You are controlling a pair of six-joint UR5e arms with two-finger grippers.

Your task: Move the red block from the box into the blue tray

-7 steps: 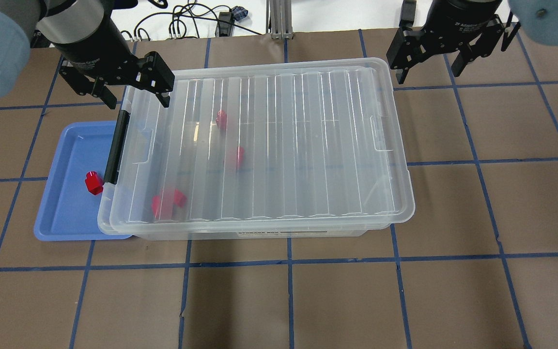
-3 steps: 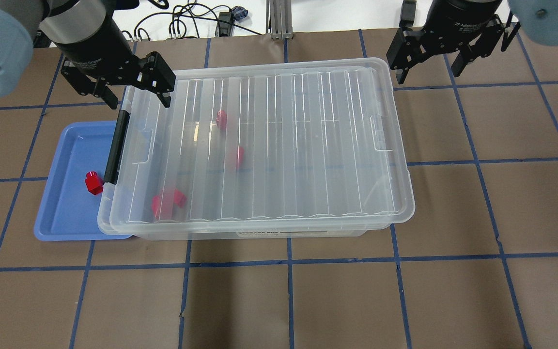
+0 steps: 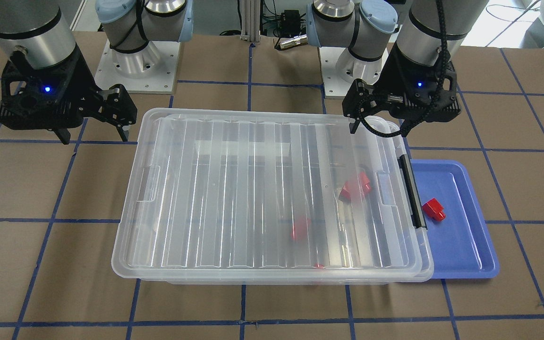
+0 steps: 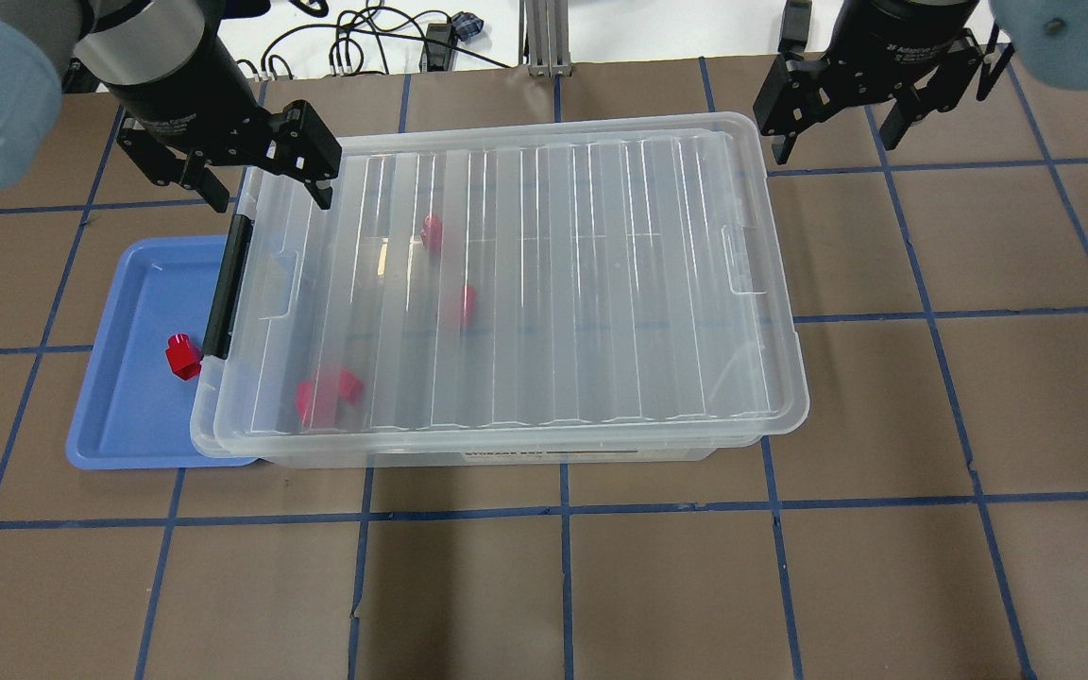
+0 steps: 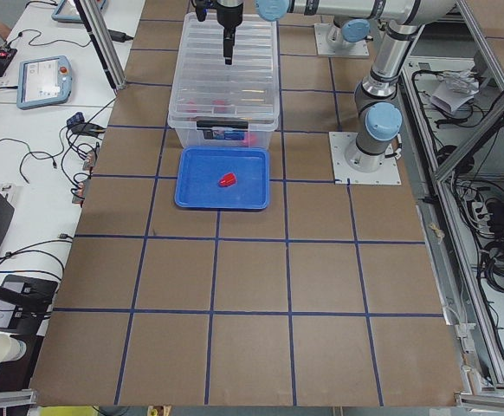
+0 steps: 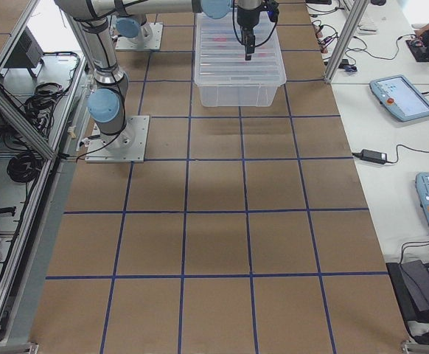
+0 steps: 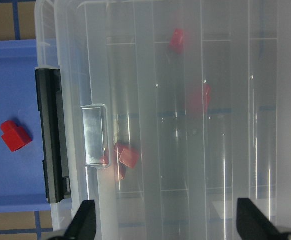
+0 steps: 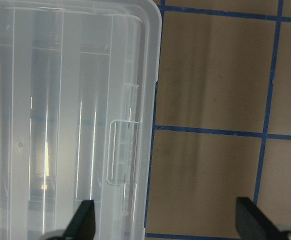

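Note:
The box is a clear bin with its ribbed lid on and a black latch bar at its left end. Three red blocks show blurred through the lid, one of them near the latch. Another red block lies in the blue tray, whose right part is under the box's latch end. It also shows in the left wrist view. My left gripper is open and empty above the box's far left corner. My right gripper is open and empty beyond the box's far right corner.
The table is brown board with a grid of blue tape lines. Cables and an aluminium post lie past the far edge. The arm bases stand on the robot's side of the box.
My left gripper wavers very slightly above the box's latch end. Nothing else has moved.

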